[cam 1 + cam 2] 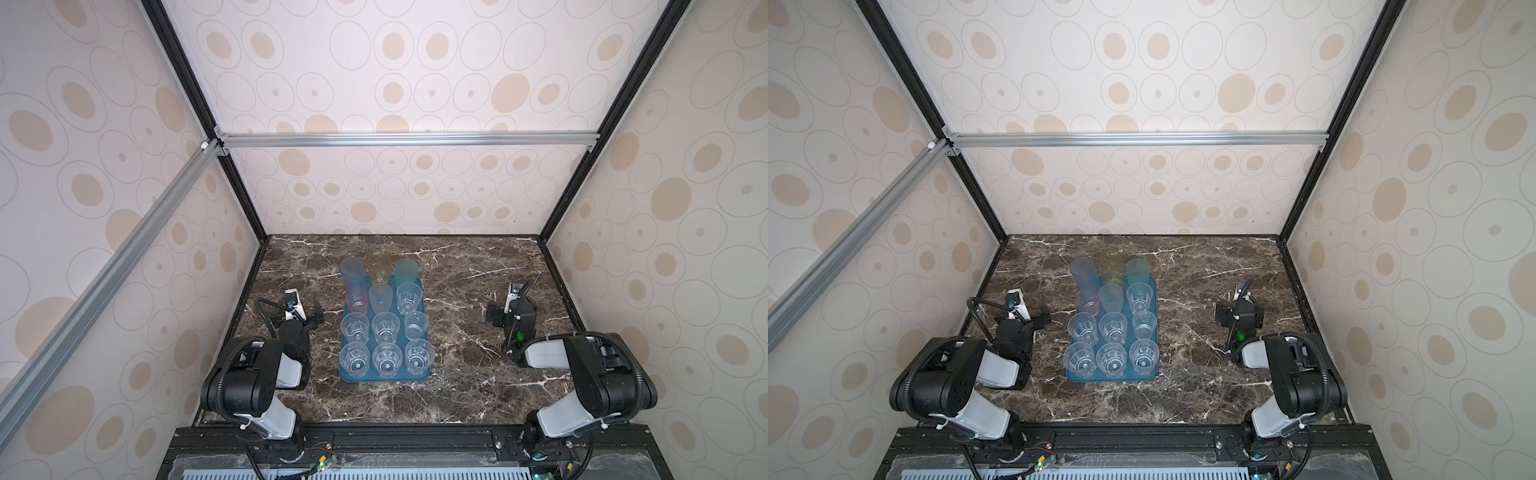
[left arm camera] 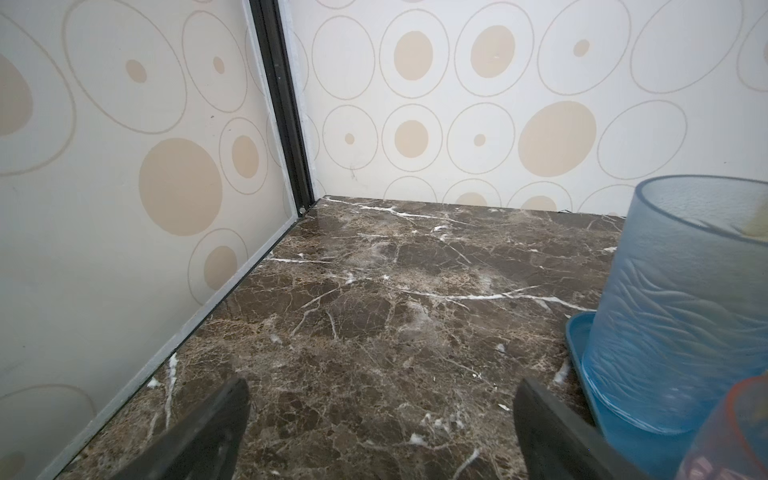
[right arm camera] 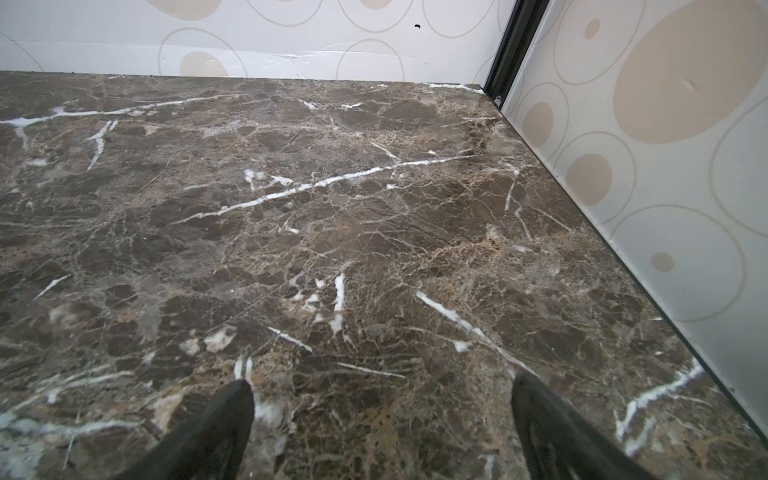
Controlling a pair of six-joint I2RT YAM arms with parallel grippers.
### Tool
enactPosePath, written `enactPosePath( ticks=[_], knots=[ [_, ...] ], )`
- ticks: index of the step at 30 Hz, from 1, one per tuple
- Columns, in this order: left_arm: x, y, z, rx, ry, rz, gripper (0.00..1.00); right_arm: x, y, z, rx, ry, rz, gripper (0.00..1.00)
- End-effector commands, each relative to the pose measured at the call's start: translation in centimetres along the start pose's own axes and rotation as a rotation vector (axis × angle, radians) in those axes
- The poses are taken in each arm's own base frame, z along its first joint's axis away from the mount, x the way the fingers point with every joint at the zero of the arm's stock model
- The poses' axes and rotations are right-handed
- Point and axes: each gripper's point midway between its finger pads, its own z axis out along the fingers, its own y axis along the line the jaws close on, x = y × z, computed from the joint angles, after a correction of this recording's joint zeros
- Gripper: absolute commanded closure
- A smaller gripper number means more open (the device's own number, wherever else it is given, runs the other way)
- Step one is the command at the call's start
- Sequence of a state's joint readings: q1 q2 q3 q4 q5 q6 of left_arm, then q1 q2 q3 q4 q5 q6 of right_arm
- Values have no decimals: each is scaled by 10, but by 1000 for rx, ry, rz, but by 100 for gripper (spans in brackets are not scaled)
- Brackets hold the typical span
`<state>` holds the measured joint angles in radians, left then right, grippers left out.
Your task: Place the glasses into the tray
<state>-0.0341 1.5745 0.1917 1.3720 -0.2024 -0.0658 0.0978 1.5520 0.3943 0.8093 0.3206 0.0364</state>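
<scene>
Left gripper (image 2: 382, 399) and right gripper (image 3: 382, 390) gape wide, empty. Between them, see-through plastic tumblers (image 1: 386, 327) stand in a flat teal-blue rectangular tray (image 1: 374, 377).

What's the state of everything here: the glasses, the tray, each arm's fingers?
Clear glasses: upright, empty, in the tray.
Blue glass: upright, empty, on the tray's far corner.
Tray: flat on the table, nearly full.
Left fingers: apart, holding nothing.
Right fingers: apart, holding nothing.

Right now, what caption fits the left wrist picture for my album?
Open left gripper above the marble table, near a frosted blue glass standing on the tray.
</scene>
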Motion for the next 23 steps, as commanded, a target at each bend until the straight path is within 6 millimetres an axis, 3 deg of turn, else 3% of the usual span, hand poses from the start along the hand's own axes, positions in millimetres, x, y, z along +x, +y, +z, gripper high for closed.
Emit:
enactPosePath(
  ticks=[1,23],
  knots=[
    [-8,-1,4,5,-25,14,1,-15,-1,0,2,-46,3,0],
    [-12,-10,-4,36,-57,40,1,-15,-2,0,4,-46,5,0]
  ],
)
